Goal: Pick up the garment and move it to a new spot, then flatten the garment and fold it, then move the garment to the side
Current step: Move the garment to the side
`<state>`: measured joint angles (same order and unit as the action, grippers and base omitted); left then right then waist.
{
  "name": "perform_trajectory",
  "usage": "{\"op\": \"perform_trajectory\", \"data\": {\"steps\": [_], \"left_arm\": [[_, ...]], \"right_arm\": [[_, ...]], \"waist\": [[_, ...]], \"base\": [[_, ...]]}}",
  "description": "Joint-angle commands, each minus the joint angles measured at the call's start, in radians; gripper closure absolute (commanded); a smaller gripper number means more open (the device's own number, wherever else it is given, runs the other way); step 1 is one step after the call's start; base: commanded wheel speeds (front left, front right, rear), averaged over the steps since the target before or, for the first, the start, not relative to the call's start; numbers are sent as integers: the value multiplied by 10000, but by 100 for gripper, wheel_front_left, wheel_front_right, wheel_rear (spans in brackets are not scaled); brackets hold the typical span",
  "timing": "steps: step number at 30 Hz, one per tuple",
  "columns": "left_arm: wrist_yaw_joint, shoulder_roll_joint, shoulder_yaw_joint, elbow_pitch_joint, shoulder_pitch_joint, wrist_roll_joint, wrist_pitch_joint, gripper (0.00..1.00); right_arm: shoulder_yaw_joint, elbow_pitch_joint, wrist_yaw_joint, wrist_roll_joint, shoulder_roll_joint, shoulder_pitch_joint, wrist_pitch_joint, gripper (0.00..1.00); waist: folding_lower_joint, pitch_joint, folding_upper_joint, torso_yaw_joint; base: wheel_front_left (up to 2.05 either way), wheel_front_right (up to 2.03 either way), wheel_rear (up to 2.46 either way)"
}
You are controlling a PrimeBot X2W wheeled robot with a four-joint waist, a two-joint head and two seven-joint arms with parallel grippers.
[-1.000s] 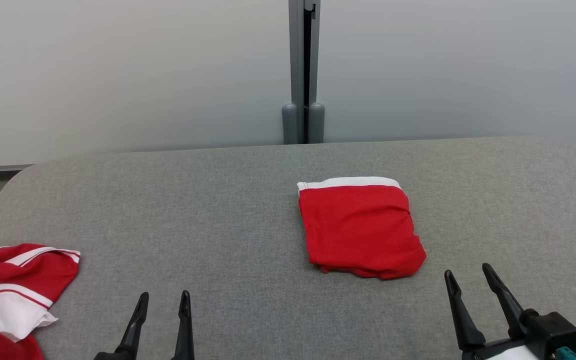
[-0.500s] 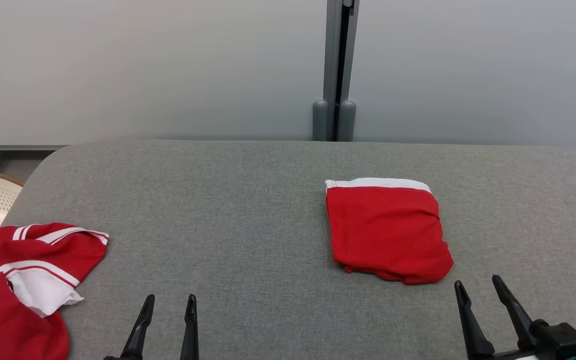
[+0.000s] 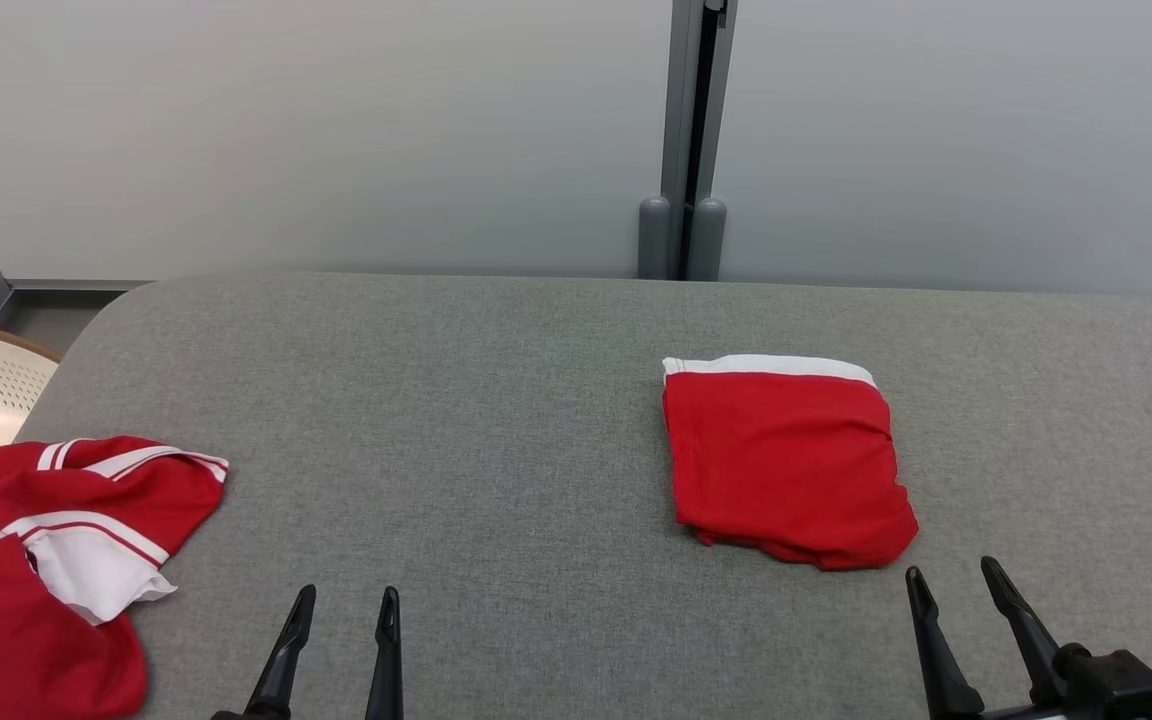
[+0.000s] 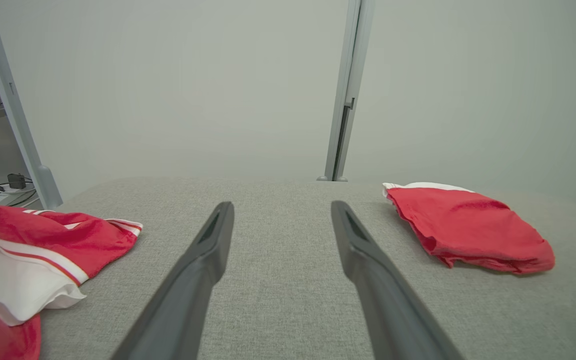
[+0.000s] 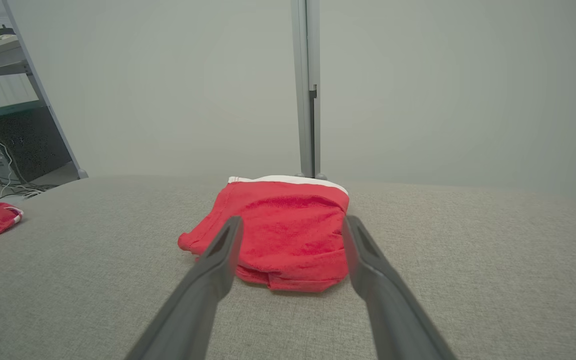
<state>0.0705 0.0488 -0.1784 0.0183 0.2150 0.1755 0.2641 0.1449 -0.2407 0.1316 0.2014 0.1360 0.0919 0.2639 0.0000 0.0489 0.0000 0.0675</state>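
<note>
Left gripper (image 3: 349,592) and right gripper (image 3: 949,568) hang spread and empty over the grey fabric table (image 3: 496,420), folded garment (image 3: 786,460) just ahead of the right gripper, pale wall (image 3: 336,130) beyond. Camera has turned since the earlier frame; garment unmoved.

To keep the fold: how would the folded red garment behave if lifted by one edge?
The folded red garment is probably floppy: its near edge lies rumpled. It likely unfolds if lifted, as its layers lie loose.

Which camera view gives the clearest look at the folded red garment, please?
The head view: it looks down on the folded red garment, showing its whole outline and white far band. The right wrist view shows it close but low; the left wrist view, foreshortened at the right.
</note>
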Motion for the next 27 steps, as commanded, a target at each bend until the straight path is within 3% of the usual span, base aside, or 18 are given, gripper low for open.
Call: {"op": "perform_trajectory", "data": {"steps": [1,11,17,22,27], "left_arm": [[-33,35,23,-34,0,-58,2,0],[-73,37,-53,-38,-256,-106,2,0],[-79,35,-265,-294,-1006,-200,0,0],[-163,37,-470,-349,-1792,-310,0,0],[-205,35,-575,-379,-2327,-367,2,0]], "right_arm": [[4,-6,-19,-23,7,62,5,0],[118,-27,-19,41,91,-288,5,0],[300,63,-19,881,642,-1477,5,0],[1136,-543,-19,2987,1774,-2792,6,0],[2594,-1130,-19,6142,3299,-3904,-426,0]], "waist": [[0,-23,0,-21],[0,-375,0,-3],[0,-1546,0,111],[0,-2500,0,241],[0,-3118,0,441]], "base": [[0,0,0],[0,0,0],[0,0,0],[0,0,0],[0,0,0]]}}
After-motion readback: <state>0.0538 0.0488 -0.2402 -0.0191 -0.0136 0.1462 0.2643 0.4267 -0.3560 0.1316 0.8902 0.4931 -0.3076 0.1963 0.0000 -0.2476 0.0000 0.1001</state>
